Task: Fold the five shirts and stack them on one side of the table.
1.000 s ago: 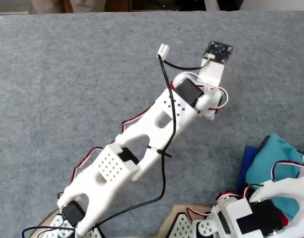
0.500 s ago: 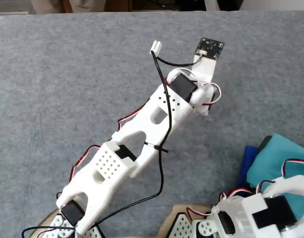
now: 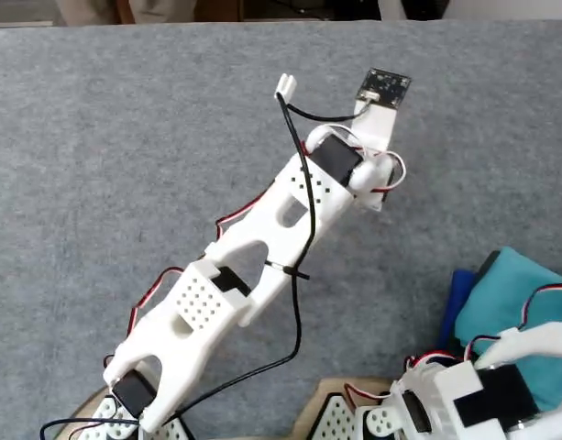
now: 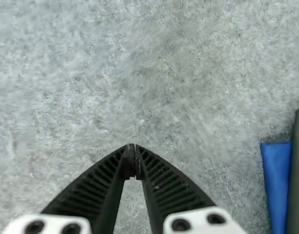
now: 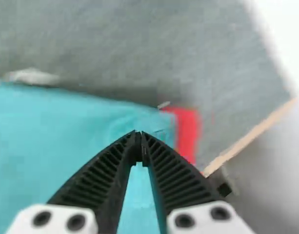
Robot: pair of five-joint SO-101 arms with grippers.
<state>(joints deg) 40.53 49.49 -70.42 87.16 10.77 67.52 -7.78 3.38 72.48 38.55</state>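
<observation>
While the left arm (image 3: 262, 247) stretches from 7 o'clock toward 1 o'clock across the grey table (image 3: 97, 137) in the high view, the right arm (image 3: 482, 399) sits at 5 o'clock over the shirt stack. There the teal shirt (image 3: 505, 284) lies uppermost, with a blue shirt (image 3: 457, 302) edge beside it.

At the left wrist, the left gripper (image 4: 131, 163) has its tips pressed together above bare table. The blue shirt and a dark shirt (image 4: 298, 161) lie nearby.

At the right wrist, the right gripper (image 5: 138, 144) is likewise closed tip to tip over the teal shirt. A red shirt (image 5: 187, 129) shows just past that shirt's edge.

No readable text, label, number or sign: none on the grey table cover (image 3: 97, 137), the white arm links (image 3: 258, 241), the small circuit board (image 3: 383, 85) or the folded shirts (image 3: 514, 293).
</observation>
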